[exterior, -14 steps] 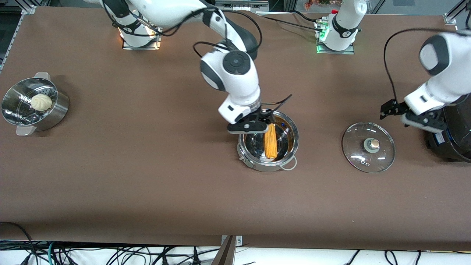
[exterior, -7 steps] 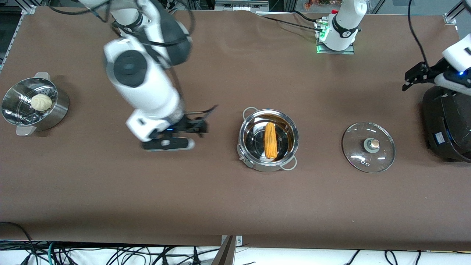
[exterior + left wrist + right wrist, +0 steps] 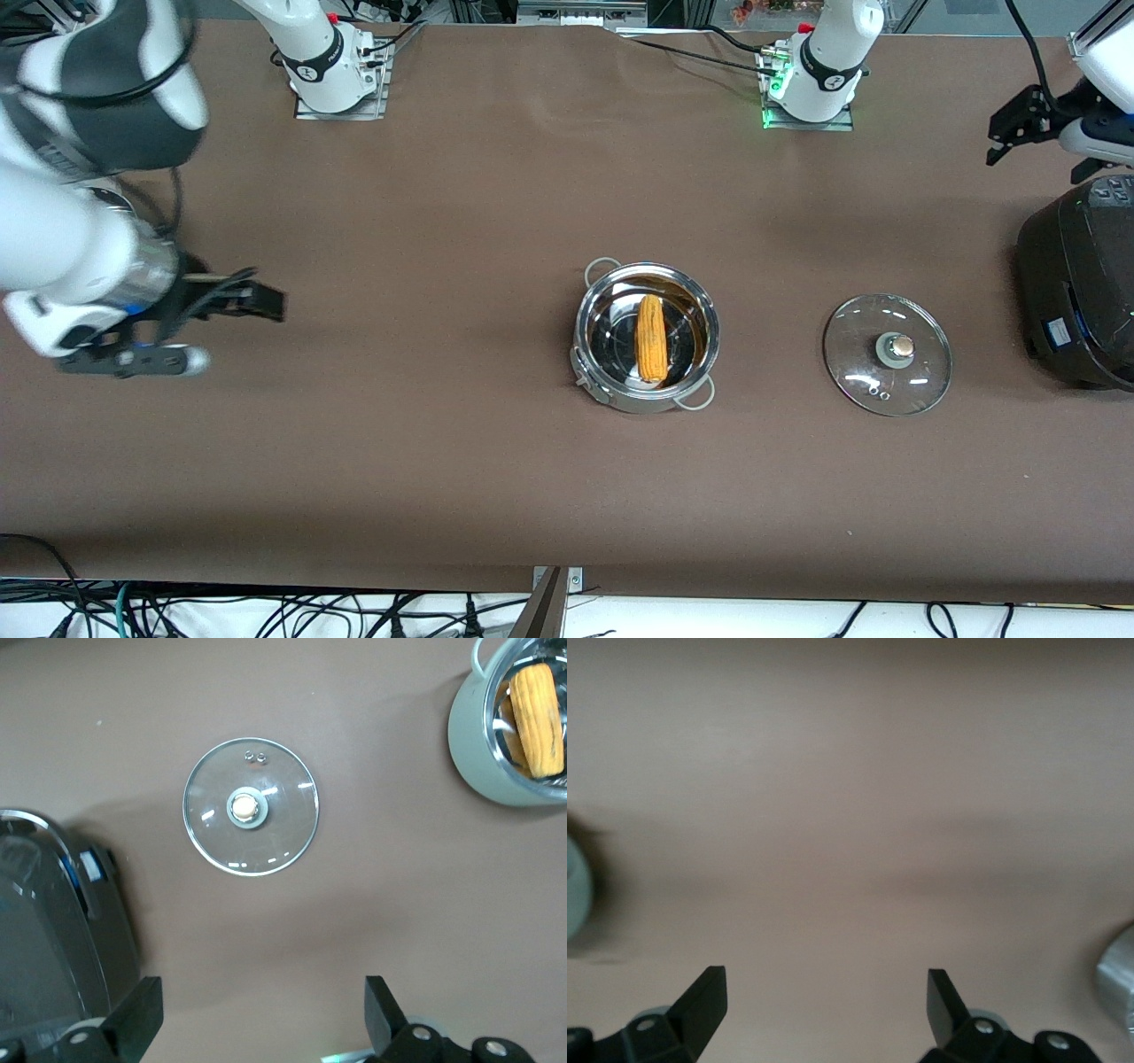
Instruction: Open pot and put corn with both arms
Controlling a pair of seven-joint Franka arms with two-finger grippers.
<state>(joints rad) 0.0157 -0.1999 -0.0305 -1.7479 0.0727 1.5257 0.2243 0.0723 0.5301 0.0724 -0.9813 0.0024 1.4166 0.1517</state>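
The steel pot (image 3: 611, 377) stands open mid-table with the yellow-orange corn (image 3: 651, 337) lying inside it. Its glass lid (image 3: 888, 354) with the tan knob lies flat on the table beside it, toward the left arm's end. My right gripper (image 3: 257, 303) is open and empty, high over bare table toward the right arm's end, well away from the pot. My left gripper (image 3: 1005, 133) is open and empty, up in the air by the black cooker. The left wrist view shows the lid (image 3: 251, 807), the pot (image 3: 483, 735) and the corn (image 3: 538, 704) past its open gripper (image 3: 263, 1019). The right wrist view shows its open gripper (image 3: 827, 1010) over bare table.
A black rounded cooker (image 3: 1076, 292) stands at the left arm's end, beside the lid; it also shows in the left wrist view (image 3: 53, 921). My right arm hides the steamer in the front view. A steel edge (image 3: 1121, 979) shows in the right wrist view.
My right gripper has let go of the corn in the pot and swung away toward the right arm's end. My left gripper has risen from beside the lid toward the bases.
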